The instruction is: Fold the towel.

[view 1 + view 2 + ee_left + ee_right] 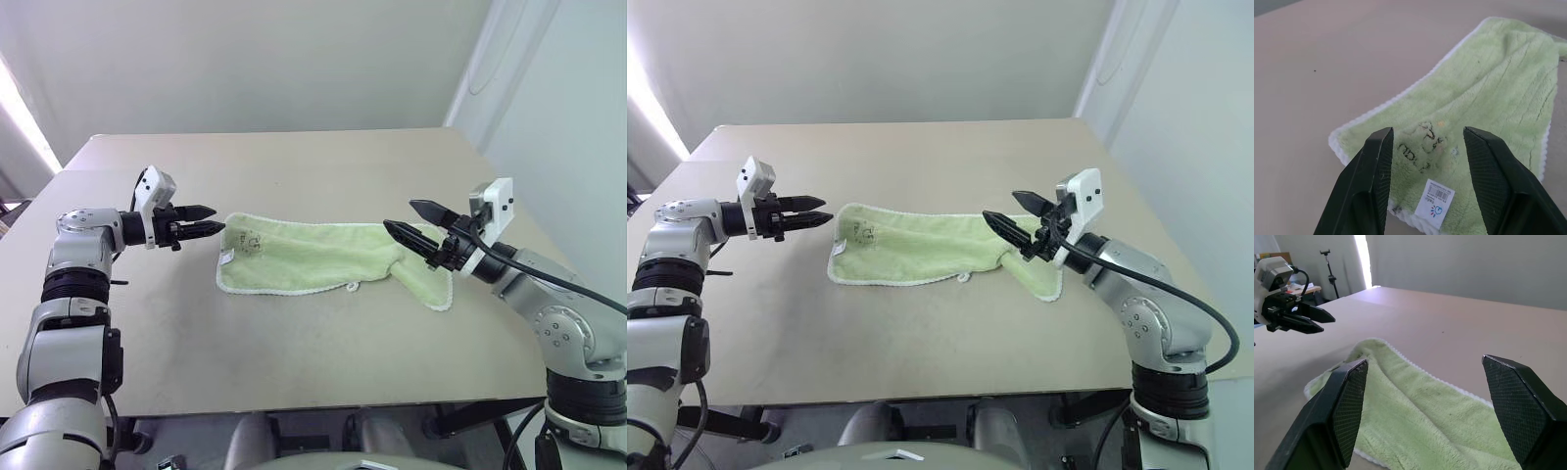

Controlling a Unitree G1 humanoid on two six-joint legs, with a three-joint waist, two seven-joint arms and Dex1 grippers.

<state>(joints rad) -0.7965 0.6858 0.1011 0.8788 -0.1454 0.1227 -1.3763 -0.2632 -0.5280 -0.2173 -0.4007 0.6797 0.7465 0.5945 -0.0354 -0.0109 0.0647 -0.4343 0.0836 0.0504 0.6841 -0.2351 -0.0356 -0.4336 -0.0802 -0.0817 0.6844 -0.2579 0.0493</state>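
Note:
The pale green towel (313,257) lies flat on the table as a long strip, its right end bunched and hanging toward the near side. Dark handwritten marks (1422,142) and a white label (1435,198) sit near its left corner, and a small white loop (353,286) pokes out of the front edge. My left gripper (217,218) hovers just off the towel's left end, open, with nothing between its fingers (1376,161). Above the towel's right end my right gripper (399,214) stands wide open and holds nothing.
The beige table (294,352) reaches well beyond the towel on all sides; its front edge is close to me. A white wall stands past the right edge. A tripod (1327,264) stands far off behind the left arm.

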